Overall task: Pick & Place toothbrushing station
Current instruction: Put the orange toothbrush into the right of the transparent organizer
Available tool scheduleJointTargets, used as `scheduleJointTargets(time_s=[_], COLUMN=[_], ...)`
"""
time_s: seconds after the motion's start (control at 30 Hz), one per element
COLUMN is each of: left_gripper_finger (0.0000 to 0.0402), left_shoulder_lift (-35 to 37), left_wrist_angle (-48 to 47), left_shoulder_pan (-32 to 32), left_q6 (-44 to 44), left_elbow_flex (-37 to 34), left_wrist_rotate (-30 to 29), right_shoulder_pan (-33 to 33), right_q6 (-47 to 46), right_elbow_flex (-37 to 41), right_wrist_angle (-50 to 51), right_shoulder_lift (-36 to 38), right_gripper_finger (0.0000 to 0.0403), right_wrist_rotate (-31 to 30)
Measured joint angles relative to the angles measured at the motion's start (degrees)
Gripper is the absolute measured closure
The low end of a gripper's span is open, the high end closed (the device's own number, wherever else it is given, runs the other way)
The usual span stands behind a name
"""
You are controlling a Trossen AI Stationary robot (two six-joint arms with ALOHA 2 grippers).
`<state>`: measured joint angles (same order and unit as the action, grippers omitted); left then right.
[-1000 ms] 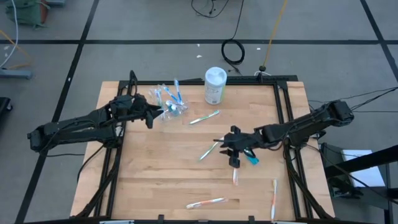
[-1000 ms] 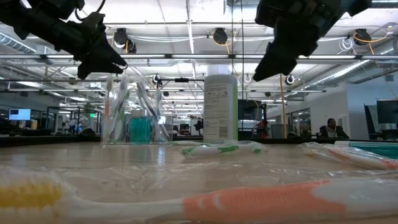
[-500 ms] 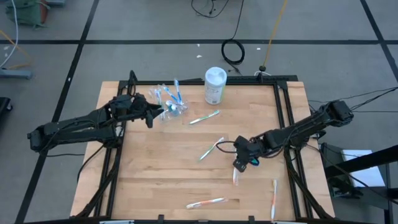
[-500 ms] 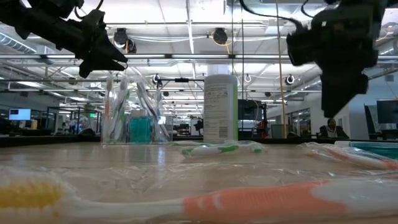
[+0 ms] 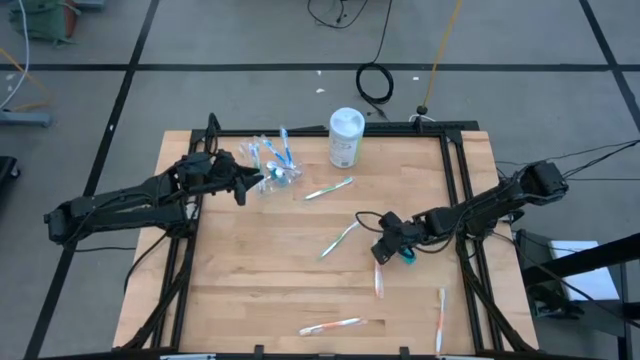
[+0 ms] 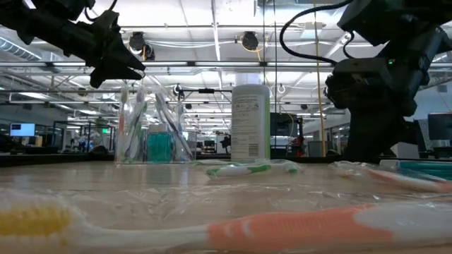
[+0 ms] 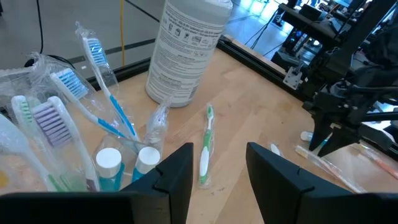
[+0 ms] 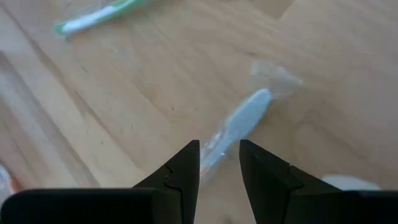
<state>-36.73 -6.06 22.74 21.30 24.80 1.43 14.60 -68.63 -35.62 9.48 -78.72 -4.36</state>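
Observation:
The clear cup (image 5: 276, 172) stands on its base at the table's far left. It holds several toothbrushes (image 7: 102, 93) and teal tubes with white caps (image 7: 109, 163). My left gripper (image 5: 243, 186) hangs open just left of the cup, above the table, with nothing between its fingers (image 7: 180, 171). My right gripper (image 5: 383, 250) is low over the table's middle right, pointing steeply down and open. In the right wrist view its fingers stand on either side of a wrapped white toothbrush (image 8: 244, 115) lying flat on the wood. The gripper hides part of that brush in the high view. A teal tube (image 5: 408, 257) lies beside it.
A white canister (image 5: 345, 137) stands at the far edge, right of the cup. Loose wrapped toothbrushes lie flat on the wood: one green (image 5: 329, 188), one green-white (image 5: 340, 240), and orange-white ones (image 5: 378, 282) (image 5: 440, 318) (image 5: 331, 326) toward the near edge. A black frame (image 5: 452, 180) borders the table.
My right gripper has come down toward the table, rolling about the line it points along, and now stands low over a wrapped toothbrush. The cup, the tube and the loose brushes have stayed where they were.

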Motion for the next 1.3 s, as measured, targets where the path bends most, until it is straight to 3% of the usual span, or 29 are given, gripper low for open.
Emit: scheduleJointTargets(time_s=[0.43, 0.83, 0.97, 1.17, 1.3], left_gripper_finger=[0.0249, 0.0250, 0.0249, 0.0249, 0.0249], left_shoulder_lift=[0.00, -0.02, -0.01, -0.01, 0.00], left_wrist_angle=[0.01, 0.04, 0.04, 0.14, 0.13], left_shoulder_pan=[-0.01, -0.02, -0.02, 0.00, -0.02], left_q6=[0.20, 0.20, 0.17, 0.05, -0.16], left_elbow_flex=[0.00, 0.00, 0.00, 0.00, 0.00], left_wrist_rotate=[0.00, 0.02, 0.02, 0.02, 0.01], right_shoulder_pan=[-0.80, -0.80, -1.14, -2.47, -3.67], right_q6=[4.06, 8.60, 15.16, 20.27, 21.13], right_elbow_flex=[2.56, 2.27, 2.49, 2.58, 2.58], right_wrist_angle=[-3.97, -12.13, -16.71, -18.31, -18.99], right_shoulder_lift=[-1.02, -8.28, -8.35, -8.23, -8.20], right_gripper_finger=[0.0298, 0.0300, 0.0323, 0.0391, 0.0394], right_wrist_rotate=[-0.22, -0.42, -0.27, 0.02, 0.08])
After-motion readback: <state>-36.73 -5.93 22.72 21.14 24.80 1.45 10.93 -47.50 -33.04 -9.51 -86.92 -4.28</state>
